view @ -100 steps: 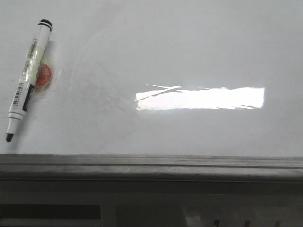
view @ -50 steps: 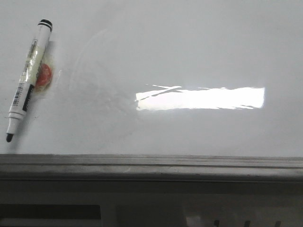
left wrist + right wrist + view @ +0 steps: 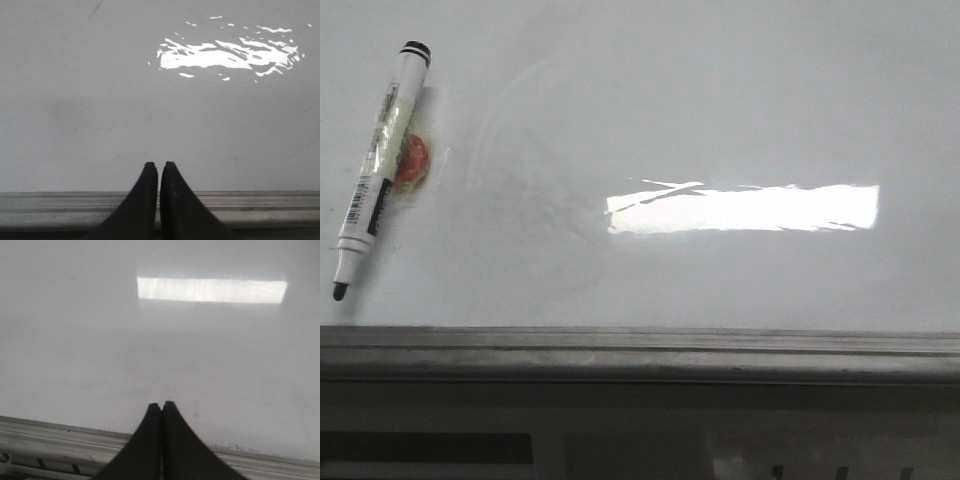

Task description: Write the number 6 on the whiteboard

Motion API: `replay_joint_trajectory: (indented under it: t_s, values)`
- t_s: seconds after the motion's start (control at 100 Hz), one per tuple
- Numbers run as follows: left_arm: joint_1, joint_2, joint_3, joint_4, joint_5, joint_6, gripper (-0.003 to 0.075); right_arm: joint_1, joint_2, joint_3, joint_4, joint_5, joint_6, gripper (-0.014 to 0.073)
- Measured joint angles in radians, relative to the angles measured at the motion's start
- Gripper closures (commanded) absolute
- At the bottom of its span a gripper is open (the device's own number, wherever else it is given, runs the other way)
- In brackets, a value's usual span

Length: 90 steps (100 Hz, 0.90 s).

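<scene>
Both grippers have their black fingers pressed together with nothing between them. In the left wrist view the left gripper [image 3: 158,165] shows only a hairline slit between its two tips, which hang over the near part of the whiteboard [image 3: 100,110], just past the grey metal edge rail [image 3: 60,205]. The right gripper [image 3: 161,404] looks the same in its own view — tips closed against each other, empty, poised above the board surface close to the rail [image 3: 55,432]. Whether either pair of tips actually touches the board cannot be told.

From the front neither arm is in sight. The whiteboard [image 3: 720,110] fills the view, glossy and faintly smudged, with a bright rectangular glare [image 3: 745,208] near its middle. A white marker [image 3: 378,170] lies slanted at the far left of the board — black uncapped tip toward the rail [image 3: 640,350], black-ringed end away from it. A small orange-red blob [image 3: 412,162] sits against the marker's barrel under what looks like clear tape. No drawn 6 is visible on the board in any view.
</scene>
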Motion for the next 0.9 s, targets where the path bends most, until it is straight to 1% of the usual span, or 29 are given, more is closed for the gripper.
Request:
replay_joint_trajectory:
  t_s: [0.35,0.52,0.74,0.9]
  values:
    - [0.000,0.000,0.000,-0.016,-0.012,0.000,0.0741,0.000,0.000,0.000,0.016,0.000,-0.001,0.0657]
    - [0.000,0.000,0.000,-0.009,-0.073,0.000,0.0741,0.000,0.000,0.000,0.052,-0.009,-0.001,0.0657]
    - [0.000,0.000,0.000,-0.004,-0.095,0.000,0.0741,0.000,0.000,0.000,0.103,-0.073,-0.001,0.0657]
    - [0.000,0.000,0.000,-0.014,-0.183,0.000,0.0741,0.000,0.000,0.000,0.143,-0.095,-0.001,0.0657]
